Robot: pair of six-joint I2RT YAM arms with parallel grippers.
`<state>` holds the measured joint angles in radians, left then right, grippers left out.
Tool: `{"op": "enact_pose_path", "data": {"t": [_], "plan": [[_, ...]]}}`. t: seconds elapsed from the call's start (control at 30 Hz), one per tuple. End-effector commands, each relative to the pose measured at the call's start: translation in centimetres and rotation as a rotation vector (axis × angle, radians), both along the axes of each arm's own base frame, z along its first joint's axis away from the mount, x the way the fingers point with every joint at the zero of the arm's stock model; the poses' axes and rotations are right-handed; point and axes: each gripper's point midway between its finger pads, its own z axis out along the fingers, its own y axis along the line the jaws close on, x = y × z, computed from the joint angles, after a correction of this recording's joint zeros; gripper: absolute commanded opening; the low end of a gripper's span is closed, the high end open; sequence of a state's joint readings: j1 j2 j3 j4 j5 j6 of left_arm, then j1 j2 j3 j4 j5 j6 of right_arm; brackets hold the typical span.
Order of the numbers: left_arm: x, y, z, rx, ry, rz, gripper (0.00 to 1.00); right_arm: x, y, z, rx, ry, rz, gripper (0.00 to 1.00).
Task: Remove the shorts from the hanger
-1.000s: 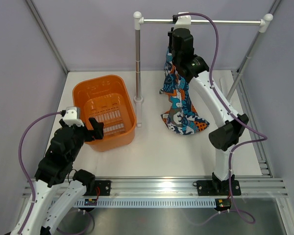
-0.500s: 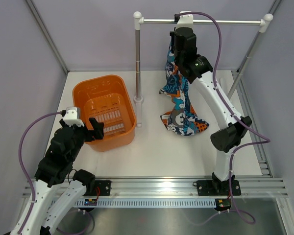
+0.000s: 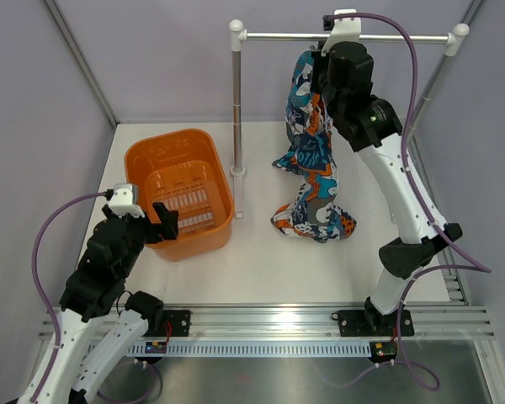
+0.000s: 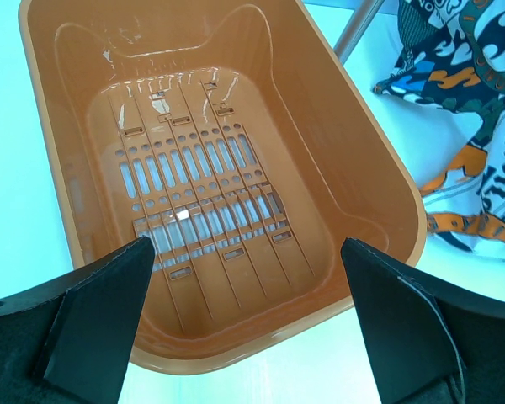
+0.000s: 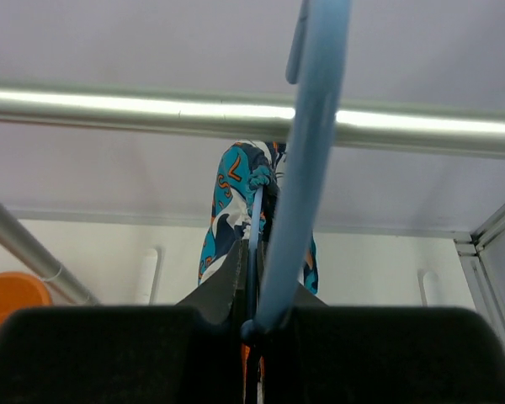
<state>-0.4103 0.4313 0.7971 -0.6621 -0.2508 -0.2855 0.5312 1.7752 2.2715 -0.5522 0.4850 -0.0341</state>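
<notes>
The printed shorts (image 3: 313, 168) hang from near the rail down to the table, where their lower part lies bunched. They also show in the left wrist view (image 4: 471, 76) and the right wrist view (image 5: 234, 198). My right gripper (image 3: 320, 82) is raised just under the rail, at the top of the shorts. In the right wrist view it (image 5: 257, 316) is shut on the light-blue hanger (image 5: 307, 126), whose hook rises in front of the rail. The hanger is hidden in the top view. My left gripper (image 3: 163, 220) is open and empty at the orange basket's near rim (image 4: 246, 252).
An orange basket (image 3: 143, 160) stands at the left of the table and is empty inside (image 4: 379, 160). A silver rail (image 3: 278, 37) with white end caps spans the back on two posts (image 3: 236, 109); it also shows in the right wrist view (image 5: 109, 103).
My right gripper has risen and moved right with the hanger. The shorts have been drawn up higher and their lower part has shifted on the table. The left arm has not moved.
</notes>
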Motion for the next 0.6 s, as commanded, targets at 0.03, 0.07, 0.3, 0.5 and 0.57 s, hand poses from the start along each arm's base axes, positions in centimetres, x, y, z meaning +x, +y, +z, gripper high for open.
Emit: {"op": "enact_pose_path", "data": {"t": [0.03,0.07,0.3,0.5,0.57], "plan": [[-0.1,0.3,1.6,-0.003,-0.047,0.008,0.99,-3.2,-0.1,1.1,0.028,0.010,0.069,0.00],[-0.1,0.3,1.6,-0.003,-0.046,0.008,0.99,-3.8,-0.5,1.2,0.024,0.017,0.073,0.00],[0.2,-1.8,2.0,-0.006,-0.036,-0.106,0.99,-7.9,-0.1,-1.2,0.066,0.110,0.193,0.00],[1.1,-5.8,4.7,-0.102,-0.012,-0.254,0.99,-12.4,-0.5,-2.9,0.113,0.158,0.285,0.00],[1.3,-7.3,5.8,-0.139,-0.017,-0.307,0.99,-13.7,-0.8,-3.7,0.129,0.172,0.300,0.00]]}}
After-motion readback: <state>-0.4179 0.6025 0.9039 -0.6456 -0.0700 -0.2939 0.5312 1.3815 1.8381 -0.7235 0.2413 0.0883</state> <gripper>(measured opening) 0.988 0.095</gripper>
